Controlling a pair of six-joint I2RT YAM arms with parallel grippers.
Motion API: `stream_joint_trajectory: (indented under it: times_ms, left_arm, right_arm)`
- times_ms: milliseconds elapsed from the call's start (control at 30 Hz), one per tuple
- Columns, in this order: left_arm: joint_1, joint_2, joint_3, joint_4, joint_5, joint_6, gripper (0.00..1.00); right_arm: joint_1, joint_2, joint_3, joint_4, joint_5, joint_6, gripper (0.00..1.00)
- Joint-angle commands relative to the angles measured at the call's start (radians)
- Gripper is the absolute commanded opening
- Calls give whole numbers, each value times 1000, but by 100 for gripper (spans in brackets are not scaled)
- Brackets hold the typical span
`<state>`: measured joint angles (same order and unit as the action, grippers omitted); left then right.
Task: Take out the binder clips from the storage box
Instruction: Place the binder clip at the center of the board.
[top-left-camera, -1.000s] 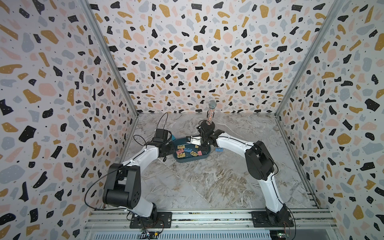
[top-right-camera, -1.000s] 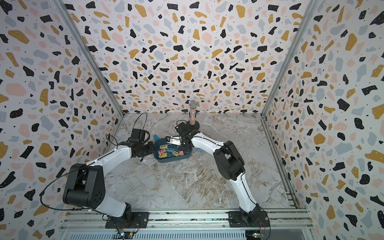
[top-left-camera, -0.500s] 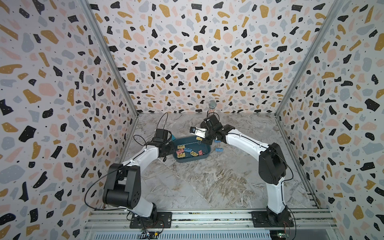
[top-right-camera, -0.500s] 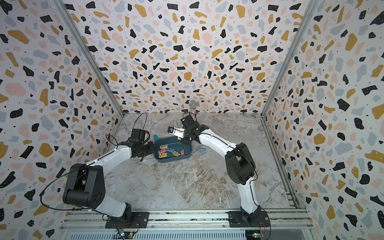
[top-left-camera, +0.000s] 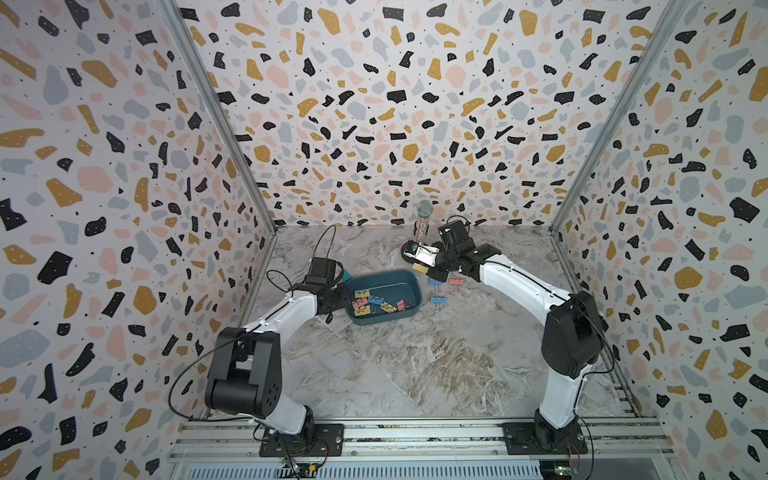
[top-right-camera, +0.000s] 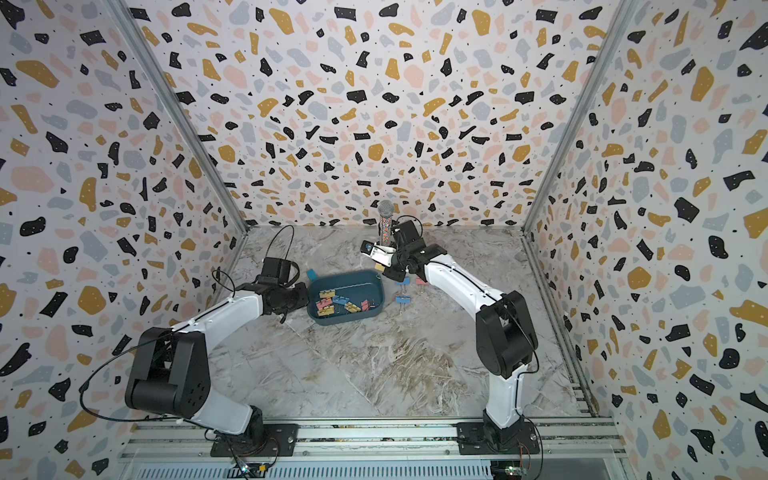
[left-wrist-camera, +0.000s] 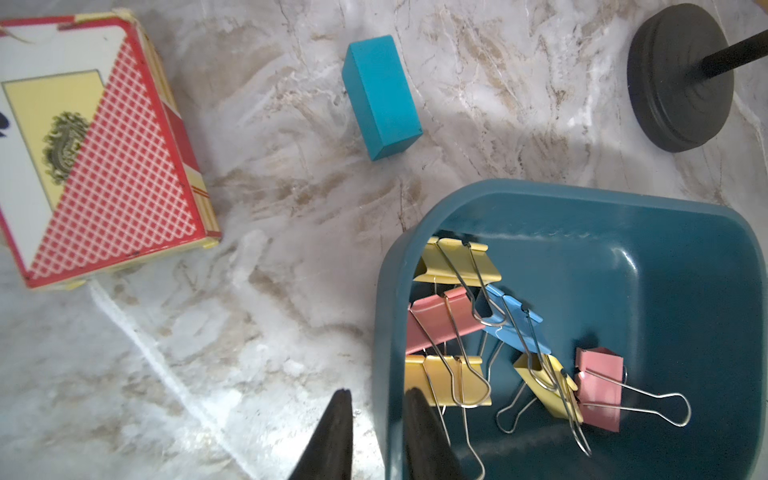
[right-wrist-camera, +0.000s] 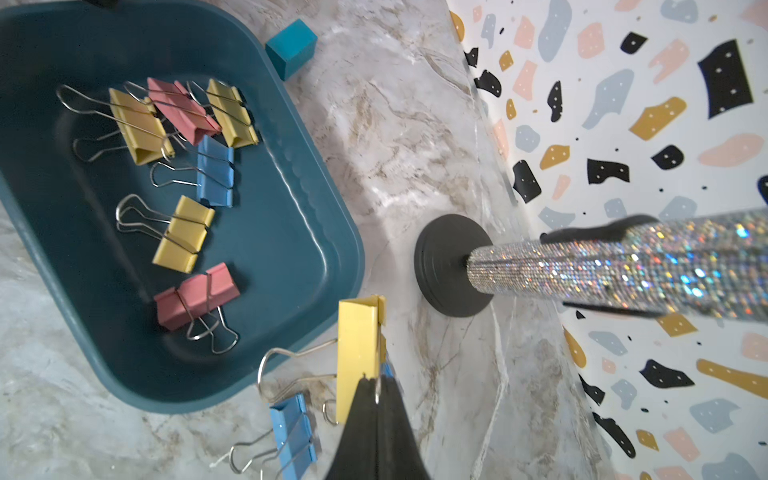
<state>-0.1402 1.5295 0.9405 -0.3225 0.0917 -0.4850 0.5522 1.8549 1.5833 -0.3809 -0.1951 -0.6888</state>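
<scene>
The box (top-left-camera: 384, 275) is a dark teal plastic tub with rounded corners and low glossy walls. It sits near the middle of both top views on the grey marbled desk (top-left-camera: 415, 365).

Six clips (right-wrist-camera: 183, 237) lie loose on its smooth floor: three yellow, two pink, one blue. They have folded pastel metal bodies and thin silver wire loops, and some of the loops overlap.

The left pincer (left-wrist-camera: 378, 392) has dark tapered fingers, partly open. One finger is outside the box wall and one inside, with the rim ungripped between them. A yellow clip from the pile lies just beside the inner finger.

The right pincer (right-wrist-camera: 376, 384) has its fingers pressed fully together on one wire handle of the yellow clip (right-wrist-camera: 357, 357). That clip hangs outside the box, just past the rim and clear of the desk. In the top views it is just off the box's upper right corner.

Right of the box in the top views, three more are out on the desk. They are two blue clips (top-left-camera: 434, 281) and a pink clip (top-left-camera: 456, 281), close together and near the right pincer.

A sequin-covered microphone (right-wrist-camera: 623, 266) stands on a round black base (right-wrist-camera: 449, 266) just beyond the box. A smooth teal block (left-wrist-camera: 380, 97) and a red-checked card pack (left-wrist-camera: 95, 153) lie on the desk apart from the box.
</scene>
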Motion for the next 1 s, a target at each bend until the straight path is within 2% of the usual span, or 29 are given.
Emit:
stream_joint_trajectory:
  times_ms: [0,300,500,967]
  left_arm:
    - [5,-40,4,-10,-6,0,26]
    - [5,-47,0,-6,-4,-6,26]
    - [5,-57,-6,-3,-2,-4,26]
    - [5,-65,-14,2,6,-9,26]
  right_arm:
    - [-44,-78,-23,21,-61,-35,0]
    - [-183,-157,-163,92,-158,-156,0]
    - [-244,-195,-246,120,-250,-305,0]
    - [-325,-194,-305,96,-242,-439,0]
